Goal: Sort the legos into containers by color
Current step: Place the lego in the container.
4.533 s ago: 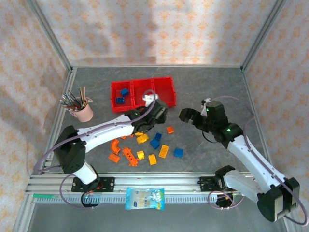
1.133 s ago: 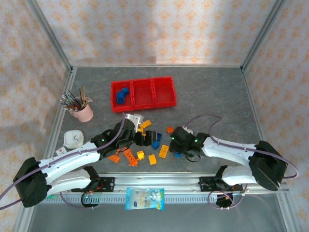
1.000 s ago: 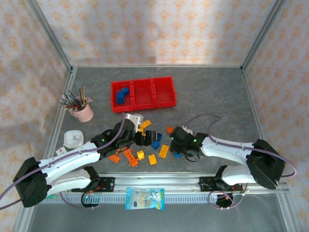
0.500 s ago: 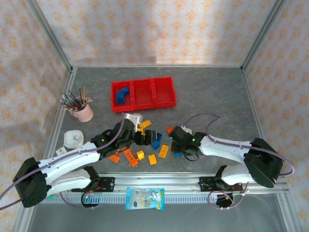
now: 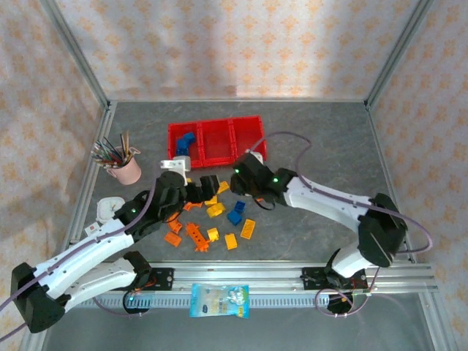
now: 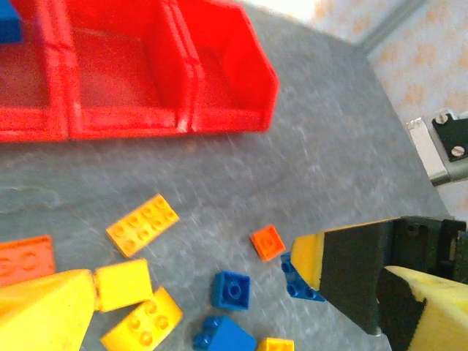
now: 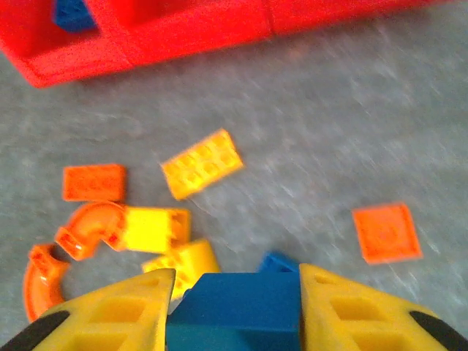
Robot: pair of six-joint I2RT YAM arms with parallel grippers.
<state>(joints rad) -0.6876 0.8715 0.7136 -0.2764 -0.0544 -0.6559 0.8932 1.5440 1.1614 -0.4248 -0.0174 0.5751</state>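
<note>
Pinching a blue brick (image 7: 234,318) between its yellow fingers (image 7: 117,311), the right gripper (image 7: 235,281) hangs over the loose legos (image 5: 213,234), just in front of the red bins (image 5: 216,121). Below it on the grey table (image 5: 336,124) lie a yellow-orange studded brick (image 7: 202,163), a flat orange plate (image 7: 93,182), a curved orange piece (image 7: 88,227) touching a yellow block (image 7: 152,228), and a small orange square (image 7: 387,232) off to one side. The three bins stand joined in a row on the far side of the scatter — the leftmost holds blue bricks (image 5: 183,142). The left gripper (image 6: 194,281) hovers high beside the right one, jaws spread wide apart over the table, with a small blue piece (image 6: 232,290) seen between them and a yellow cube (image 6: 123,285) beside one finger. From overhead, a long studded orange brick (image 5: 196,235), a yellow slab (image 5: 248,229) and another blue one (image 5: 235,215) lie nearer the arm bases. Well to the left stands a pink cup of pens (image 5: 126,170); a blue-and-white snack packet (image 5: 219,300) lies by the rail at the near edge.
</note>
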